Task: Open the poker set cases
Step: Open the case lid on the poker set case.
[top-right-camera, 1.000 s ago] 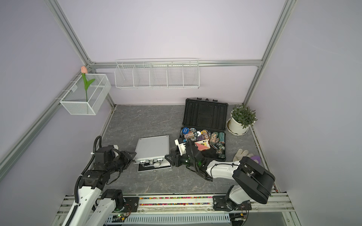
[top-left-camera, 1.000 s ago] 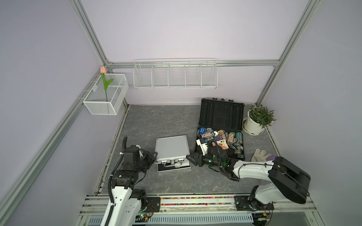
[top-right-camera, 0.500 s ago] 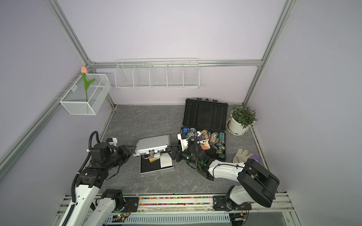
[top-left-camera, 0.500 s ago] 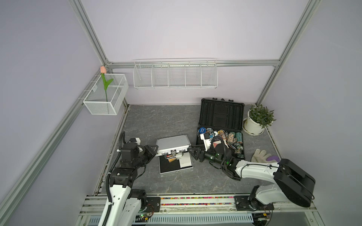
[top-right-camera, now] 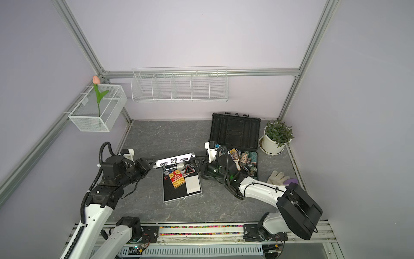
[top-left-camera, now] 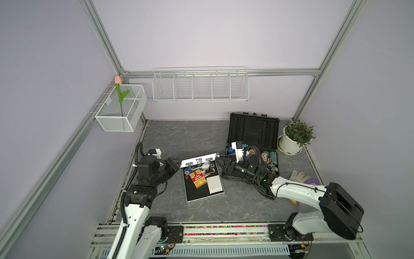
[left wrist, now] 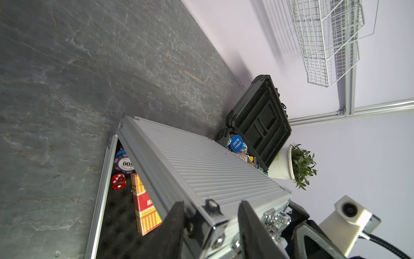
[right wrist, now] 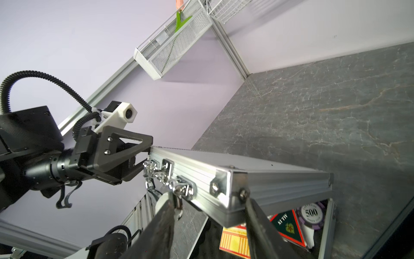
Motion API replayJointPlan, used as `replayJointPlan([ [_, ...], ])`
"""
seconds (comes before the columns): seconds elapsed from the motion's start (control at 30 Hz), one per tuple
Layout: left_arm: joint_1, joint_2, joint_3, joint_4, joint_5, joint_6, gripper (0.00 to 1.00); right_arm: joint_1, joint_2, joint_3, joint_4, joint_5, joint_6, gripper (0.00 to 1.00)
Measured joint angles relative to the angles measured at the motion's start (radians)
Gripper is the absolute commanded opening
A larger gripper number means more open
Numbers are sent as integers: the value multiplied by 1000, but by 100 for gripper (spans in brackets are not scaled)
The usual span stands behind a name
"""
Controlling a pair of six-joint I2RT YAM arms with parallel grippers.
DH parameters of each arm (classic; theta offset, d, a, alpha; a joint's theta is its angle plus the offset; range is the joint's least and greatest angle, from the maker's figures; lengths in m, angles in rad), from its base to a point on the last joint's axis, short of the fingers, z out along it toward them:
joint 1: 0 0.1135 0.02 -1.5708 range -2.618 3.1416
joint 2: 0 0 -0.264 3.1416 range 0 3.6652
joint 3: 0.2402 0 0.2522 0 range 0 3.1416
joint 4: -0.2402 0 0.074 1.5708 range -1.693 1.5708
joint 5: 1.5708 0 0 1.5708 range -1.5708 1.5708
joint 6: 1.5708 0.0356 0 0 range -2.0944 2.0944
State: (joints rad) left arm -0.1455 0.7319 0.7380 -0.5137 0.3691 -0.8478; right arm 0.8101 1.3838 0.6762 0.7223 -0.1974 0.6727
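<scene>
Crosswise, silver case lid (top-left-camera: 199,159) aslant

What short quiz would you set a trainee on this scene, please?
1. True or false: the silver case has its lid lying flat shut on its base.
2. Where does the potted plant stand? A: on the table beside the open black case; B: inside the silver case; C: on top of the black case's lid.
3. Fill in: the left gripper and the right gripper each have their jaws either side of a front ___ of the silver lid.

Key: 1 false, the lid is tilted up off the base; 2 A; 3 corner.
</scene>
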Motion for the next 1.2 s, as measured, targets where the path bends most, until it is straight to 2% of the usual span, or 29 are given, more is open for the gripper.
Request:
replayJointPlan([
  [0.3, 2, 177, 75, 90, 19, 48, 43, -81, 24, 87, -60, -85, 19, 52],
  [0.63, 45, 361, 164, 181, 51, 76, 43, -166, 191, 235, -16, -182, 79, 52],
  [0.8, 49, 434, 241, 164, 32, 116, 44, -188, 249, 293, -7, -217, 71, 56],
  [1.0, 46, 451, 328, 188, 21, 203, 55, -189, 244, 312, 47, -270, -44, 67],
  [1.2, 45, 439, 327, 304, -23, 240, 58, -187, 220, 335, 84, -272, -188, 68],
])
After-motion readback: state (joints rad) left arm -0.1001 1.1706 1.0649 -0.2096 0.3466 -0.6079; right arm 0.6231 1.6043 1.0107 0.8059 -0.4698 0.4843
